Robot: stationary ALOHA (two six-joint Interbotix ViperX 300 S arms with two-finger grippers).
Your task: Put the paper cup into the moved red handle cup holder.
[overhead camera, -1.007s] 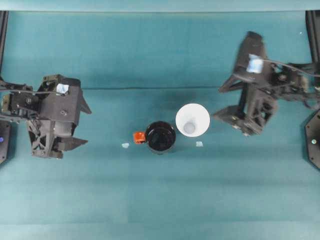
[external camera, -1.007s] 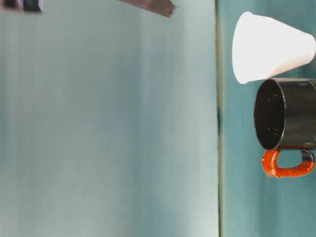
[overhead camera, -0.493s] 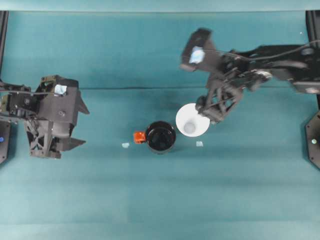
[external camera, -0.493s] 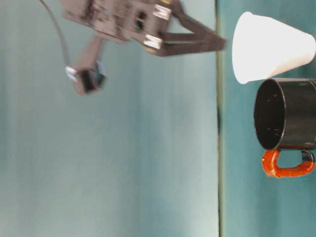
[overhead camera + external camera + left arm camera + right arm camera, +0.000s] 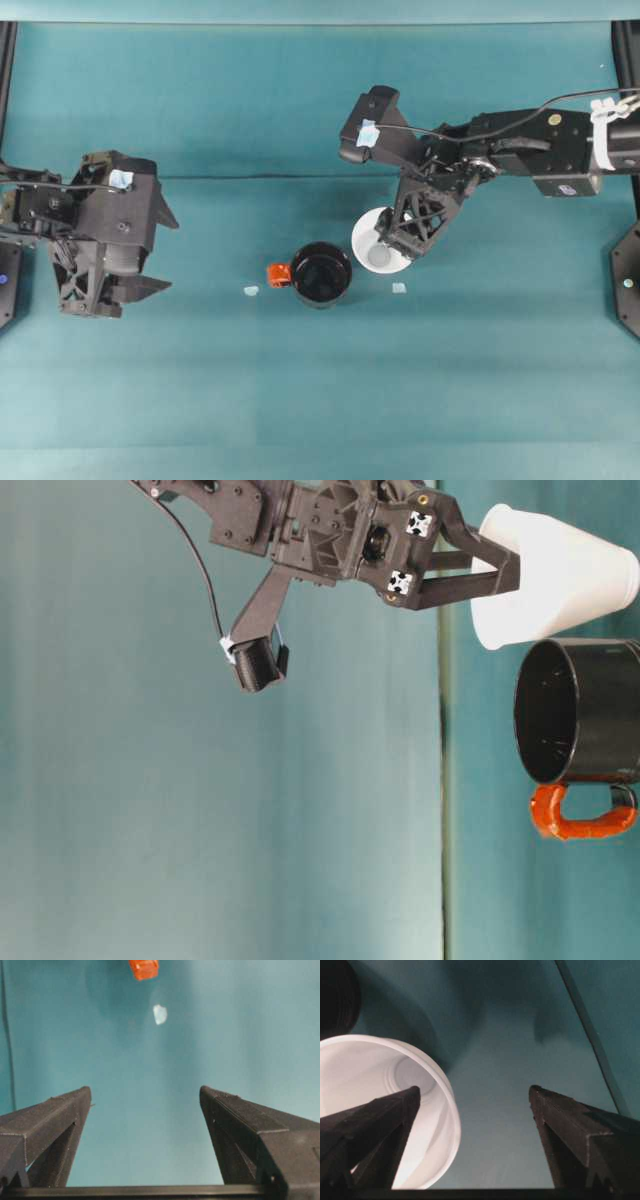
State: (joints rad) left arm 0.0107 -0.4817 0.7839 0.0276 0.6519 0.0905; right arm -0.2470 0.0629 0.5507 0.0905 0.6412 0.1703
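- While the right gripper (image 5: 392, 243) hangs over the paper cup (image 5: 375, 247), its jaws stand apart: in the right wrist view one finger (image 5: 375, 1130) is inside the cup's rim and the other finger (image 5: 580, 1135) is outside over bare cloth, so the rim wall sits between them, not clamped.
- Paper cup stands upright, mouth up, near table centre in the overhead view; the table-level view shows its white side (image 5: 570, 575) with the gripper (image 5: 500, 560) at its rim.
- Red handle cup holder (image 5: 321, 274) is just beside the cup, at about 8 o'clock from it; can't tell if they touch. Orange-red handle at 9 o'clock on the holder.
- Left gripper (image 5: 150, 252) is well apart from both, far at 9 o'clock, jaws apart, holding nothing; the left wrist view shows its fingers (image 5: 45, 1125) spread over bare cloth.
- Table (image 5: 320, 400) is covered in plain teal cloth with a seam line across it at the 12 o'clock side.
- Two small pale scraps lie on the cloth, one (image 5: 251, 291) at 9 o'clock of the handle, one (image 5: 399, 288) at 5 o'clock of the cup.
- Backdrop (image 5: 200, 830) in the table-level view is a plain teal wall.
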